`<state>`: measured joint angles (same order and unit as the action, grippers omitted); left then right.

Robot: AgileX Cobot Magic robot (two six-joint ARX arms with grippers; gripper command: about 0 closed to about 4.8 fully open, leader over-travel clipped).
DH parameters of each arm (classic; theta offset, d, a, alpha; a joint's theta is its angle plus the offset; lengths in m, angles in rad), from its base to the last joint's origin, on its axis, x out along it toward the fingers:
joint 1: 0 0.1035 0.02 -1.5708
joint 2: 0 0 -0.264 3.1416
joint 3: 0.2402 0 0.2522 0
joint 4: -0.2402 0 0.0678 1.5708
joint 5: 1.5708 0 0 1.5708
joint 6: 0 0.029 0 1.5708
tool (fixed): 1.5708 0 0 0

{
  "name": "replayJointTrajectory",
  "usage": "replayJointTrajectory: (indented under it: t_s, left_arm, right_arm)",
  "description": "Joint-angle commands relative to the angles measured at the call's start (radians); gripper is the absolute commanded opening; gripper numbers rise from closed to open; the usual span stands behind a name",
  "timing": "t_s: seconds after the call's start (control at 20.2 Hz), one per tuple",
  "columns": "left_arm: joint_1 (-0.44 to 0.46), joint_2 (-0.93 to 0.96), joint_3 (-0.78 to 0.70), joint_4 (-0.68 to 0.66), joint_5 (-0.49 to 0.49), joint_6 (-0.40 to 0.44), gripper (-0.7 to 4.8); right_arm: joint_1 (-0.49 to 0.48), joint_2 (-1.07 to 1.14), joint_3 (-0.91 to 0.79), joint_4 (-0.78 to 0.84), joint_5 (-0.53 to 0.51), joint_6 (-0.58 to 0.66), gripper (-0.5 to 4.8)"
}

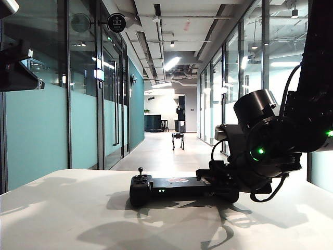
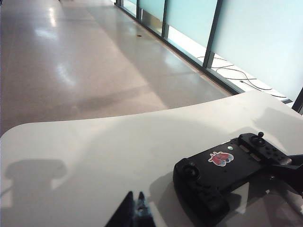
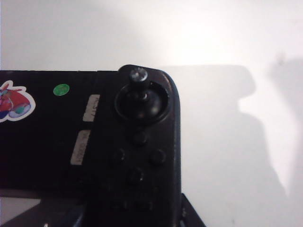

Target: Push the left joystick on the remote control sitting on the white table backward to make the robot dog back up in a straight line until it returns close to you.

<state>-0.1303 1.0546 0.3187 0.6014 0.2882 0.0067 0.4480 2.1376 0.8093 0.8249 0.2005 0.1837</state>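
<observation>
1. The remote (image 1: 171,186) lies on the white surface (image 1: 62,208), with its left joystick (image 1: 140,170) upright and untouched.
2. The right tool (image 1: 225,188) is at the remote's right lobe; it is closed on it.
3. The left tool (image 2: 135,195) is clenched and empty, hanging above the surface well to the left of the remote.
4. The dog (image 1: 178,139) stands far down the corridor.

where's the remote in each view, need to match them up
Exterior: remote mid-table, right gripper at its right end.
Left wrist: remote to the right of the left gripper fingers.
Right wrist: one end of the remote, close up.
Shared landmark: its red sticker.
</observation>
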Motion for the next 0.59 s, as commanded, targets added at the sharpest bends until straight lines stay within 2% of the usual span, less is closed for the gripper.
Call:
replayJointTrajectory:
  t_s: [0.05, 0.2, 0.3, 0.59]
  left_arm:
    - [0.001, 0.048, 0.059, -0.056, 0.005, 0.002, -0.05]
    - [0.001, 0.154, 0.157, -0.08, 0.041, 0.004, -0.05]
    - [-0.006, 0.257, 0.243, -0.085, 0.103, 0.004, -0.05]
    - [-0.062, 0.481, 0.426, -0.121, 0.164, 0.021, -0.05]
  right_arm:
    - [0.001, -0.004, 0.003, 0.017, 0.037, 0.026, 1.97]
    - [0.001, -0.004, 0.003, 0.016, 0.069, 0.026, 1.97]
    - [0.001, -0.004, 0.004, 0.016, 0.075, 0.026, 1.97]
    - [0.001, -0.004, 0.004, 0.016, 0.074, 0.026, 1.97]
